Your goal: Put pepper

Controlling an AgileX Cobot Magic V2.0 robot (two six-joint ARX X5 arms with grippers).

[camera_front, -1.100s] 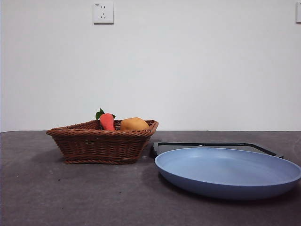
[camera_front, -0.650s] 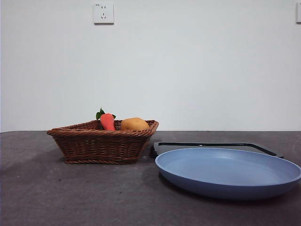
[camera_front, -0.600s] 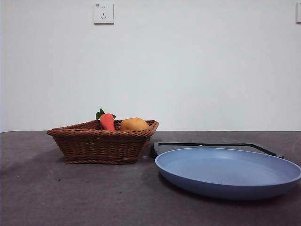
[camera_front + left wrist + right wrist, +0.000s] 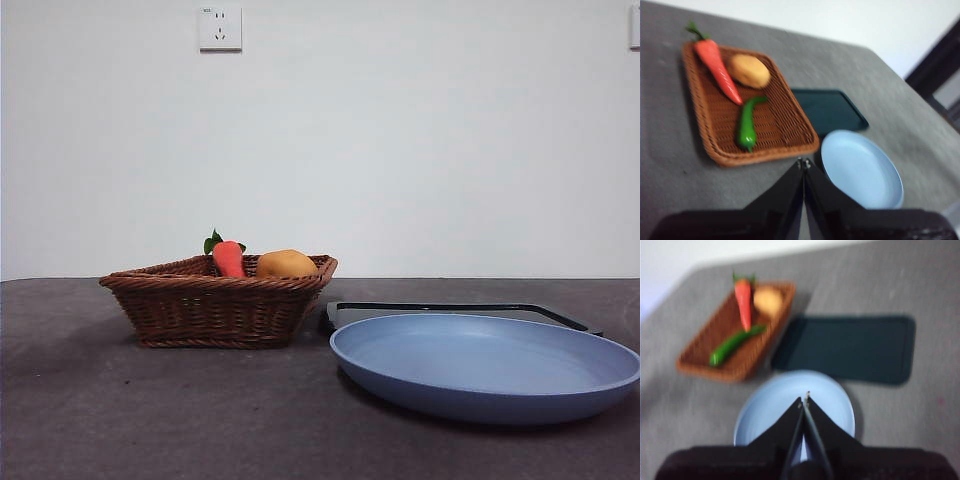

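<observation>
The long green pepper point(image 4: 747, 127) lies in the brown wicker basket point(image 4: 790, 132), beside a red-orange carrot point(image 4: 717, 65) and a rounded orange-yellow fruit point(image 4: 750, 70). The right wrist view also shows the pepper point(image 4: 735, 344) in the basket point(image 4: 700, 357). From the front the pepper is hidden behind the basket wall point(image 4: 215, 310). My left gripper point(image 4: 803, 163) hangs shut, high up and nearly level, short of the basket and the blue plate point(image 4: 860, 170). My right gripper point(image 4: 804, 399) is shut too, high up and short of the blue plate point(image 4: 770, 405). Neither holds anything.
A dark flat tray point(image 4: 450, 310) lies behind the blue plate point(image 4: 485, 365), to the right of the basket. The carrot point(image 4: 228, 257) and the fruit point(image 4: 286, 263) stick up above the basket rim. A wall socket point(image 4: 220, 28) is on the white wall.
</observation>
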